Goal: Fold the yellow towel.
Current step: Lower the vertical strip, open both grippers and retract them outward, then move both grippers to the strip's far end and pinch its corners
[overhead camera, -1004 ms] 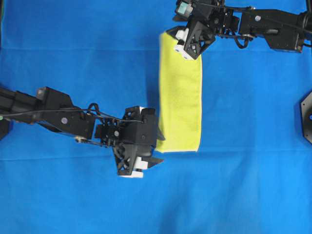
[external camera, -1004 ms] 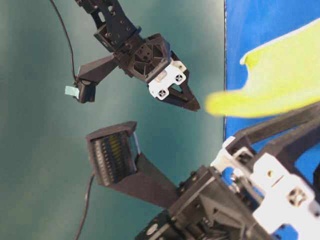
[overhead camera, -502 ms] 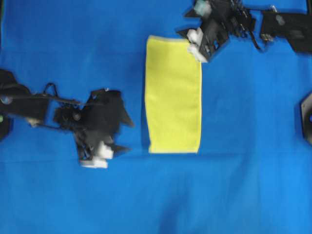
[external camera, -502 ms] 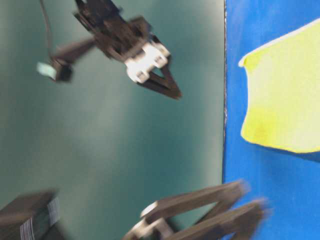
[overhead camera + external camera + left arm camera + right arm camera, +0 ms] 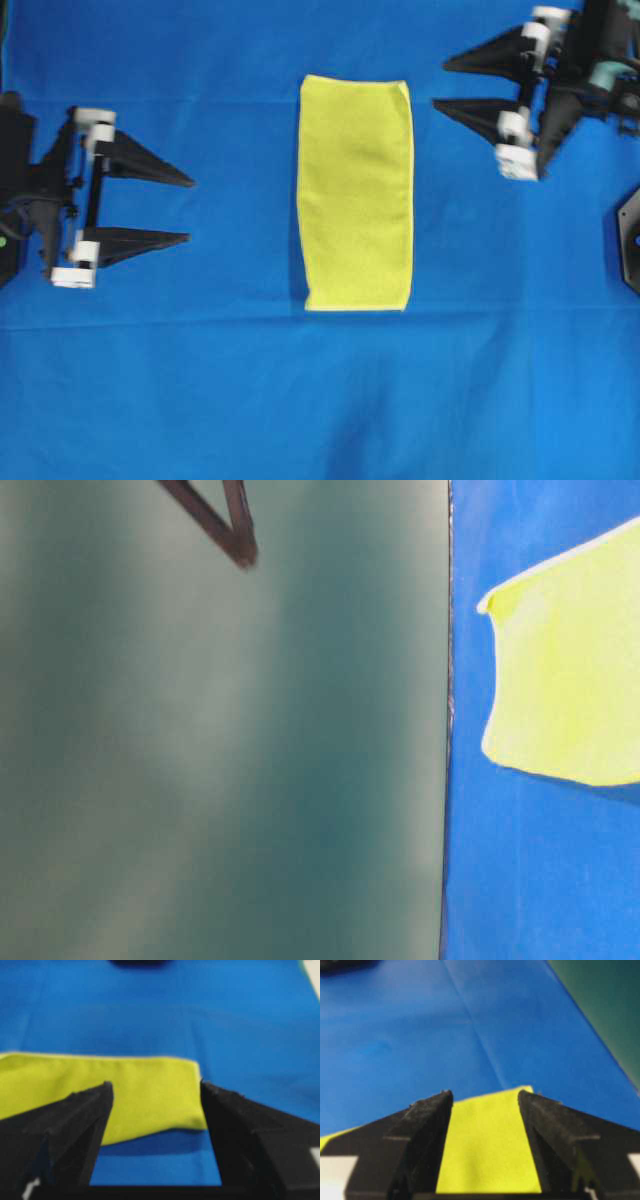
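Note:
The yellow towel lies flat in the middle of the blue cloth, folded into a tall narrow rectangle. My left gripper is well off to its left, open and empty, fingertips pointing at the towel. My right gripper is up at the right of the towel's top corner, open and empty too. In the left wrist view the towel lies beyond the gap between the open fingers. In the right wrist view the towel shows between the spread fingers. The table-level view shows the towel's edge and one dark fingertip.
A blue cloth covers the whole table, with faint crease lines. A black mount sits at the right edge. In the table-level view a green wall fills the left side.
Both arms have pulled back from the towel, the left one far to the left, the right one to the upper right. The towel's lifted left half has dropped flat.

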`<state>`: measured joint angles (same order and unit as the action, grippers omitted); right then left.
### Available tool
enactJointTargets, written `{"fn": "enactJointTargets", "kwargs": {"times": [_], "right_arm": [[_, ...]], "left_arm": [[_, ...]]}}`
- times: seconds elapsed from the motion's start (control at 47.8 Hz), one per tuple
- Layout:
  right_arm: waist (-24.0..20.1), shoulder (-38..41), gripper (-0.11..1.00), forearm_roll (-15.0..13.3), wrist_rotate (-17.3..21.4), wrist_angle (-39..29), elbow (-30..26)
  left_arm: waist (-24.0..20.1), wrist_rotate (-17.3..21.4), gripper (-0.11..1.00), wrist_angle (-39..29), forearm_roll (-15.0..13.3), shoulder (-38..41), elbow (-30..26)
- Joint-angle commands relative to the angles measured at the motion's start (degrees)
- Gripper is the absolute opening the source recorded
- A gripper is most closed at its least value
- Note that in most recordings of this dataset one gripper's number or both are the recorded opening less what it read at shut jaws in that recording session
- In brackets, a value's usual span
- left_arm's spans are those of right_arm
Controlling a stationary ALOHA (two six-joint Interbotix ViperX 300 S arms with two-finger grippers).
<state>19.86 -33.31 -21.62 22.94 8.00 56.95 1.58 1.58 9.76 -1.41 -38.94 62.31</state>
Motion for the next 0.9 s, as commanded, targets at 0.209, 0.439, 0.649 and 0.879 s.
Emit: {"fn": "enactJointTargets", "kwargs": {"times": [0.209,0.439,0.649,0.879], "right_arm": [[-0.26,-3.34,0.59,2.72,0.18,9.23,6.77],[-0.18,-3.34,0.59,2.81,0.18,7.73,5.54],[4.31,0.35,0.59,2.81,-0.26,0.7,1.41],[8.26,12.3,0.59,1.49,-0.88,-5.45,-4.04]], "left_arm": [[-1.14,0.18,0.67,6.94,0.09,-0.35,3.43],[-1.41,0.18,0.67,7.56,0.09,0.44,2.81],[-6.86,0.18,0.66,9.84,0.09,6.94,-1.14],[-15.56,0.35,0.66,9.32,0.09,22.76,-9.49]]}}
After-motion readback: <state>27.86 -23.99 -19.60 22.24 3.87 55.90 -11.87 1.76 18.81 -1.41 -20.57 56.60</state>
